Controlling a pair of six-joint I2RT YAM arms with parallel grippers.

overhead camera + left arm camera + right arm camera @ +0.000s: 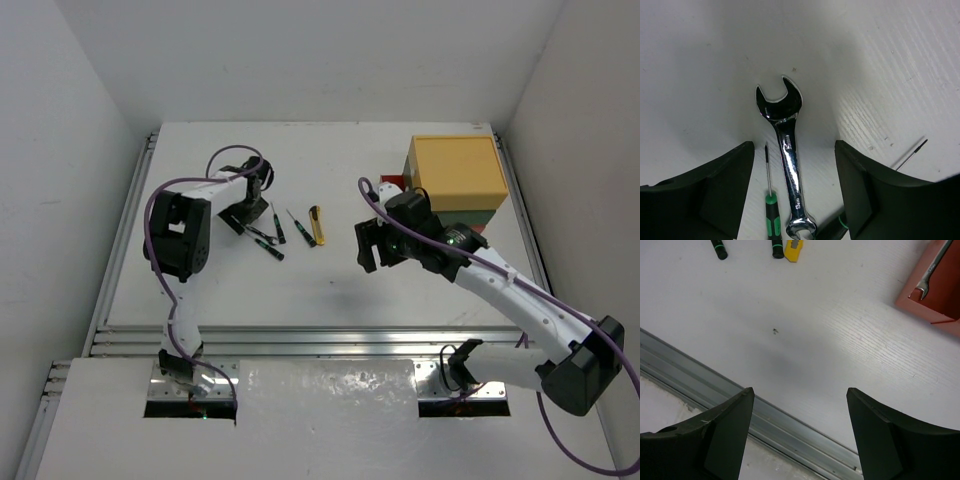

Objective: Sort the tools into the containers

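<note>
My left gripper (792, 145) stands open low over the table, its jaws astride a silver wrench (788, 160) and touching neither side of it. A black-and-green screwdriver (771, 212) lies beside the wrench, also between the jaws. A second screwdriver's tip (910, 156) shows past the right finger. In the top view the left gripper (245, 208) covers part of the wrench; screwdrivers (278, 228) and a yellow utility knife (317, 226) lie to its right. My right gripper (800, 390) is open and holds nothing, hovering mid-table (368, 246). Another wrench (930, 271) lies in the red-orange drawer (920, 304).
The yellow box (455, 170) tops the stack at the back right, with green and red layers below and the red drawer (388, 186) pulled out leftward. A metal rail (765, 415) runs along the table's near edge. White walls close in both sides.
</note>
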